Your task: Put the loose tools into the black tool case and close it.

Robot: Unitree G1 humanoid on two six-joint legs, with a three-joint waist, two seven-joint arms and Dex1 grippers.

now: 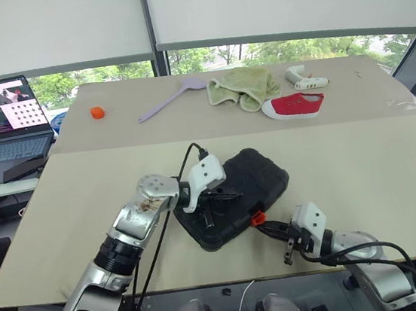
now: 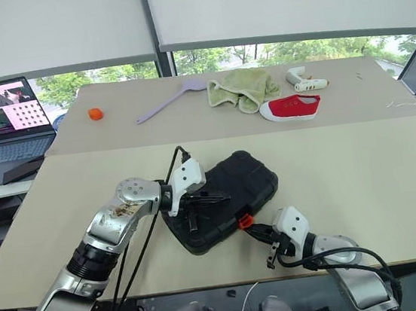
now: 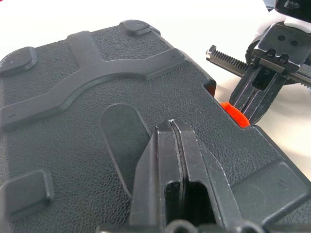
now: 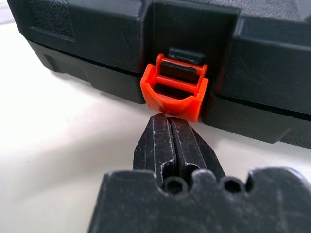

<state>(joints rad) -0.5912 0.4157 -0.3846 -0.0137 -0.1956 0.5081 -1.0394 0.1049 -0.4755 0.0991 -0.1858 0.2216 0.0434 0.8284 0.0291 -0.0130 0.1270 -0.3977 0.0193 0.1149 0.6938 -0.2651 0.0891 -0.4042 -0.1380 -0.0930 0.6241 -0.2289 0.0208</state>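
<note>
Both closed tools [image 1: 209, 214] at black tool case [image 1: 252, 173]

Closed black tool case [image 1: 232, 194] lies near the table's [image 1: 376, 165] front edge, laptop [image 1: 3, 124] far left

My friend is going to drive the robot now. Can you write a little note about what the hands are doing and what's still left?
Left gripper: jaws shut, resting on the lid of the black tool case.
Right gripper: jaws shut, empty, tips at the orange latch on the case's front edge.
Done: the case lies closed on the near table; no loose tools are seen outside it.
Left: the latch looks not snapped down yet; probably press it shut.
</note>
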